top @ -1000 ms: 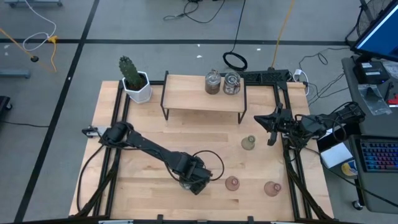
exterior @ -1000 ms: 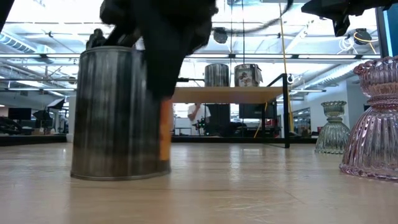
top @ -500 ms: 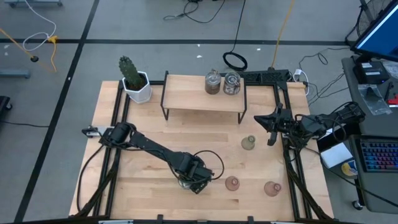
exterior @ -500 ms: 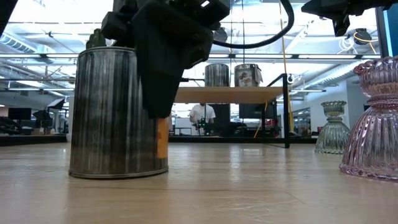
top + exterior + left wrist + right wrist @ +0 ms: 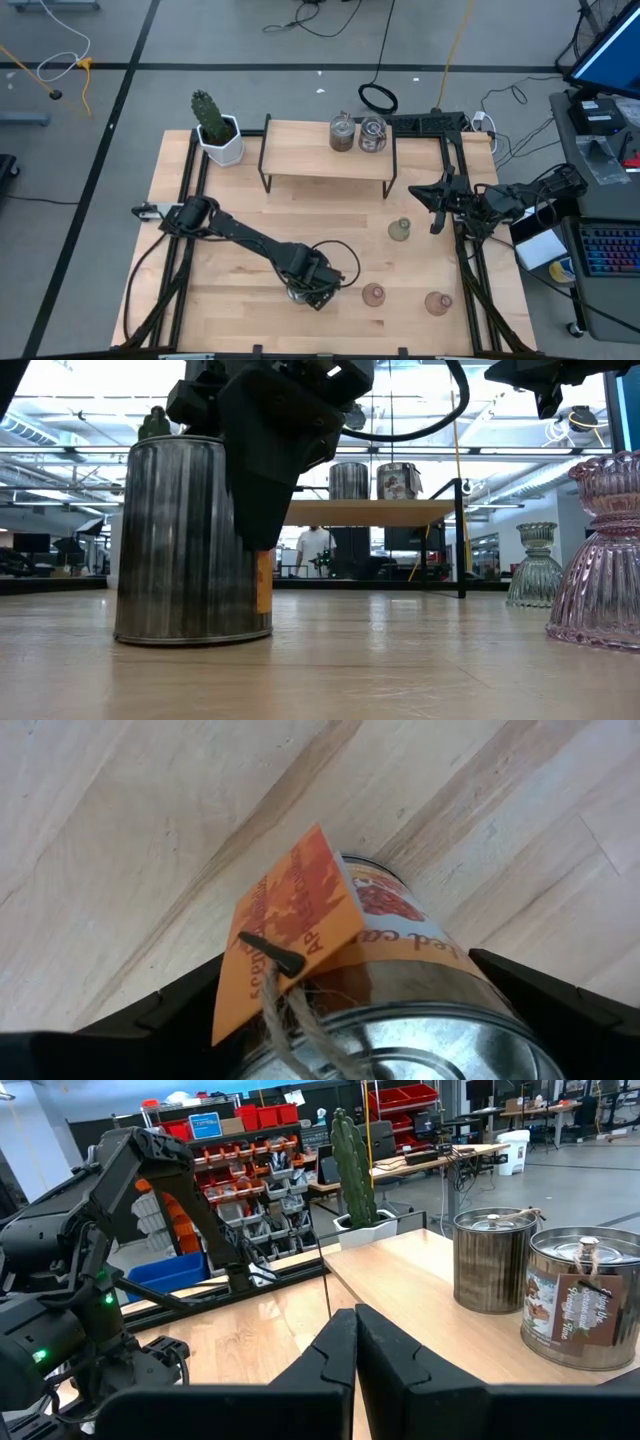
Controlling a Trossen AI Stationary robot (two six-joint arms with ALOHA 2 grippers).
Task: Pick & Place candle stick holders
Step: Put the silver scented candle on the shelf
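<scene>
Closest to the low camera, a round silvery holder (image 5: 192, 540) stands upright on the wooden table (image 5: 240, 290), near its front edge. The left gripper (image 5: 305, 287) is down over it from above, its dark fingers (image 5: 545, 995) spread wide on either side of the tin — whether the pads actually press the metal cannot be told. The left wrist view shows an orange paper tag (image 5: 290, 930) tied on with twine at the lid, and a printed label wrapping the side of the tin.

To its right along the front of the table sit two pink bell-shaped glass holders (image 5: 373, 294) and (image 5: 437, 302), both standing apart from each other and from the tin. The one nearest the low camera fills the right edge of that view (image 5: 605, 550).

A little farther back, the pale green glass holder (image 5: 400, 230) stands alone on the table, just in front of the raised wooden shelf (image 5: 300, 160).

Beyond it, at the table's right side, the right gripper (image 5: 436, 205) waits with its fingers pressed shut — nothing between them.

On the shelf at the back, two more silvery holders stand side by side, nearly touching: a plain dark one (image 5: 342, 133) and one with a label and a tag (image 5: 373, 134).

At the far left corner a cactus in a white pot (image 5: 216, 128) stands beside the shelf.

In the room behind, a person (image 5: 313, 548) shows under the shelf in the low view.
</scene>
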